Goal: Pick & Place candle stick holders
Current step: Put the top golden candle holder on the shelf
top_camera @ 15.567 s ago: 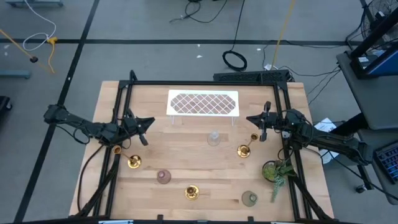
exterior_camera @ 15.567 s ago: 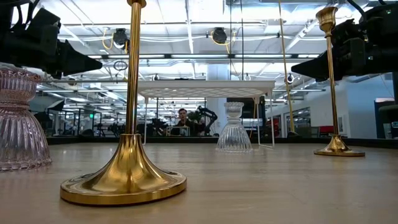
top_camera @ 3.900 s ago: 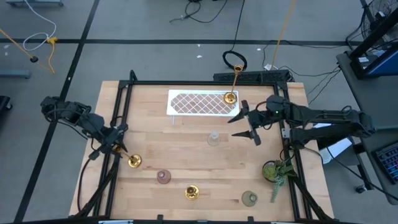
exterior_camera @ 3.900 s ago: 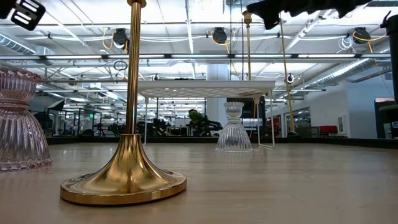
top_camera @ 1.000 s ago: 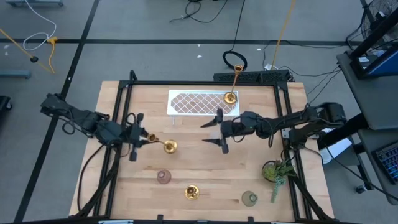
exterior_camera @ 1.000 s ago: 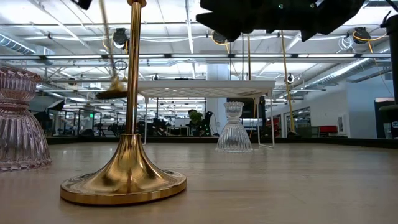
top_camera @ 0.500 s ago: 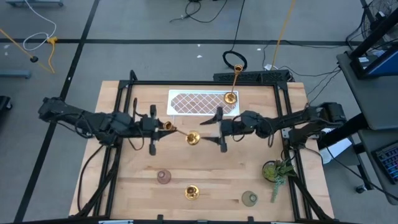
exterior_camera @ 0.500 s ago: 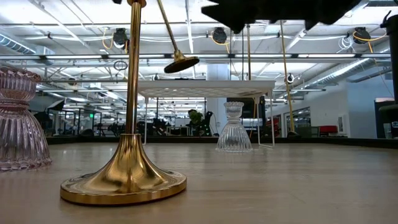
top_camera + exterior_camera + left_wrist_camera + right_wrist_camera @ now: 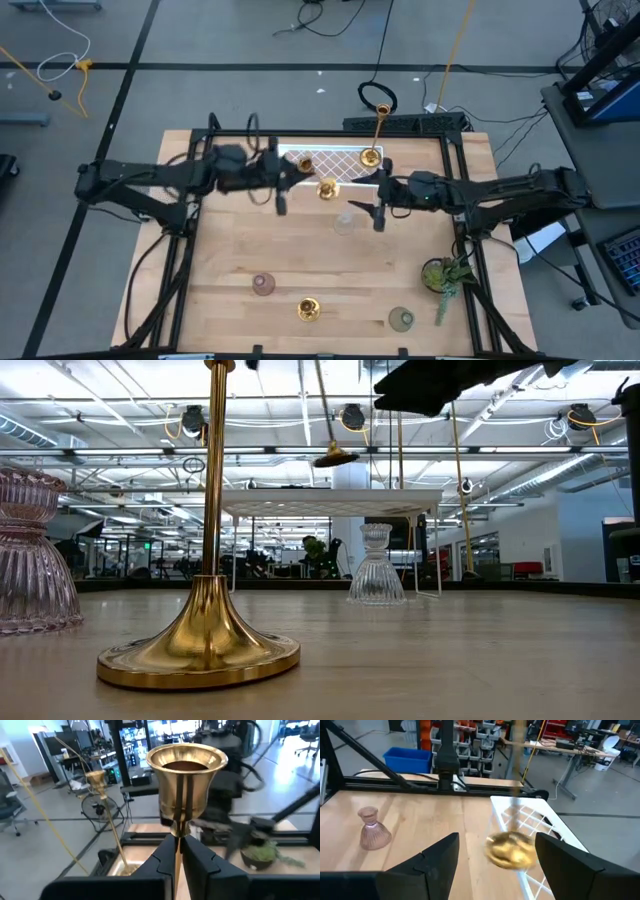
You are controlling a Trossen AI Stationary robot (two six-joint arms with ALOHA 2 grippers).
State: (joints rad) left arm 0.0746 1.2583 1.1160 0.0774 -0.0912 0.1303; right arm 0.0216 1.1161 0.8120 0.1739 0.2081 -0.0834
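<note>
My left gripper (image 9: 292, 172) is shut on a gold candlestick (image 9: 327, 188) and holds it in the air over the near left part of the white lattice tray (image 9: 300, 175). A second gold candlestick (image 9: 372, 157) stands by its base on the tray's right end. My right gripper (image 9: 378, 200) is open and empty, in the air well above the clear glass cup (image 9: 345, 222) on the table. A third gold candlestick (image 9: 308, 310), a pink cup (image 9: 263, 285) and a green cup (image 9: 402, 320) stand near the front edge. My left gripper (image 9: 179, 851) pinches the candlestick's slim stem (image 9: 178, 832) between its two fingers, just below the flared cup (image 9: 186, 775) at the top end. The candlestick is lifted clear and tilted, its round base (image 9: 335, 457) lower and toward the table's right.
A green leafy plant (image 9: 445, 275) stands at the right edge. The tray stands on thin legs at the far middle (image 9: 330, 500). A black frame runs along the table's sides. Bare wood lies between the tray and the front row of holders.
My left gripper has carried the candlestick up, toward the far edge and to the right, from above the table's middle to over the tray; the candlestick stays tilted and clear. My right gripper has drawn back a little toward the right edge, still open.
</note>
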